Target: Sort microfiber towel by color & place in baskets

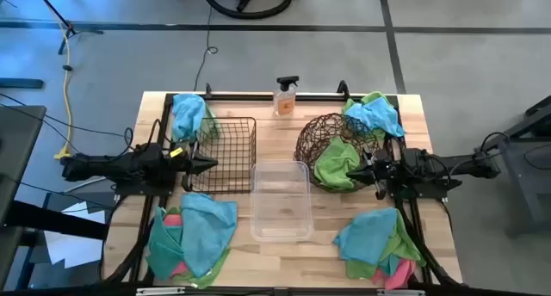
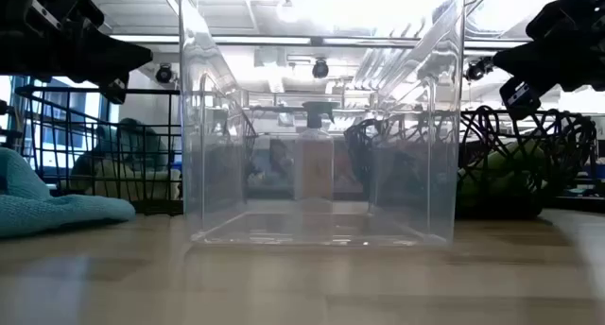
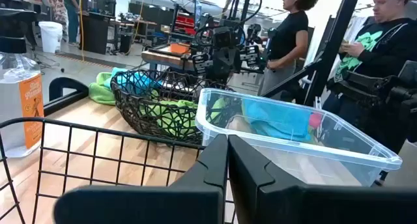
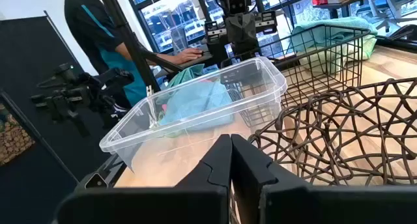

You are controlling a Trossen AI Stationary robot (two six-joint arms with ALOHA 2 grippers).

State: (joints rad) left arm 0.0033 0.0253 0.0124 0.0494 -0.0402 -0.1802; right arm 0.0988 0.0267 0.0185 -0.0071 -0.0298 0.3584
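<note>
I see my left gripper (image 1: 212,164) with fingers pressed together, empty, tips over the wire basket's (image 1: 225,155) near rim; my right gripper (image 1: 349,172) is likewise pinched on nothing, tips at the woven basket (image 1: 331,150), a green towel (image 1: 334,165) just ahead of them; the clear tub (image 1: 281,200) lies between both fingertips; towel piles (image 1: 194,231) sit beside each arm.

Overhead camera looks straight down; low camera sits close behind the clear tub (image 2: 321,127), which both wrist cameras also see.
</note>
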